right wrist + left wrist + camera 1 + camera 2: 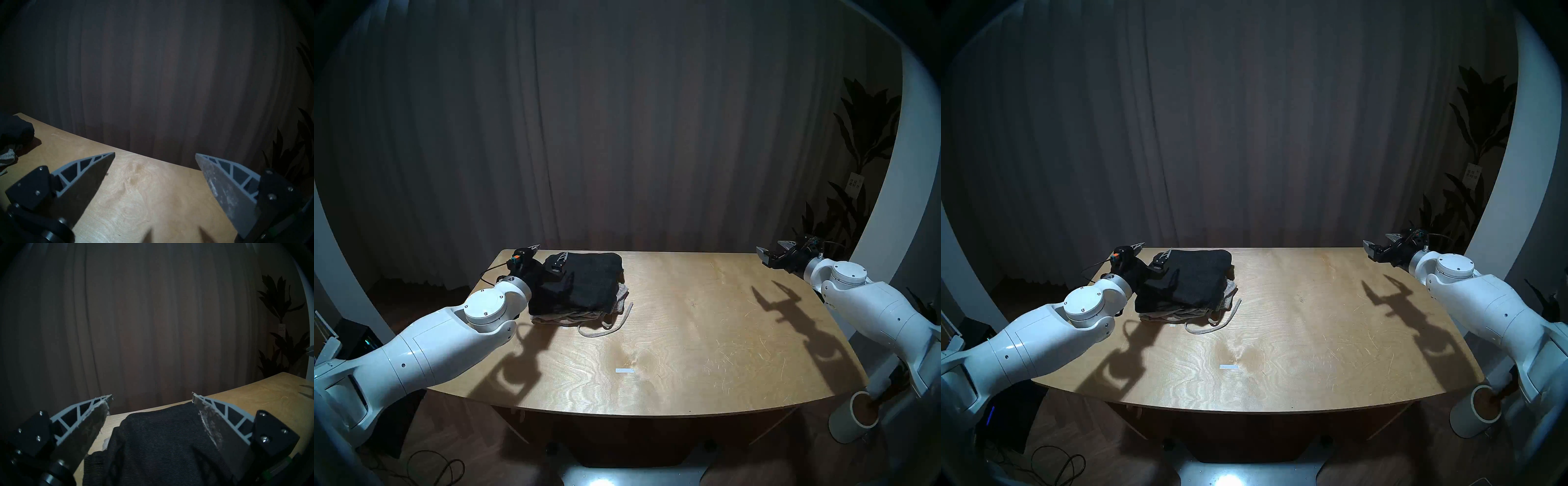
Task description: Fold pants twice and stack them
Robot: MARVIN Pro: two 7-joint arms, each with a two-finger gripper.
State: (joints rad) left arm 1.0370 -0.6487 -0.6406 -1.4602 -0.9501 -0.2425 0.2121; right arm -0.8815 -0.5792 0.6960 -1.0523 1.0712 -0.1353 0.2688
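Note:
The black pants (585, 281) lie folded on top of the light grey pants (572, 318) at the table's far left, forming one stack. A pale cord (602, 331) from the grey pair trails onto the wood. My left gripper (549, 250) hovers open over the stack's left end. In the left wrist view the black pants (161, 438) lie below and between the spread fingers (95, 421); I cannot tell whether they touch the cloth. My right gripper (773, 249) stands open and empty over the far right corner, with only bare wood under it (155, 154).
The wooden table (687, 339) carries a small white tape mark (624, 370) near its front middle. A dark curtain hangs close behind the far edge. A potted plant (857, 169) stands at the back right and a white cylinder (853, 421) on the floor at the front right.

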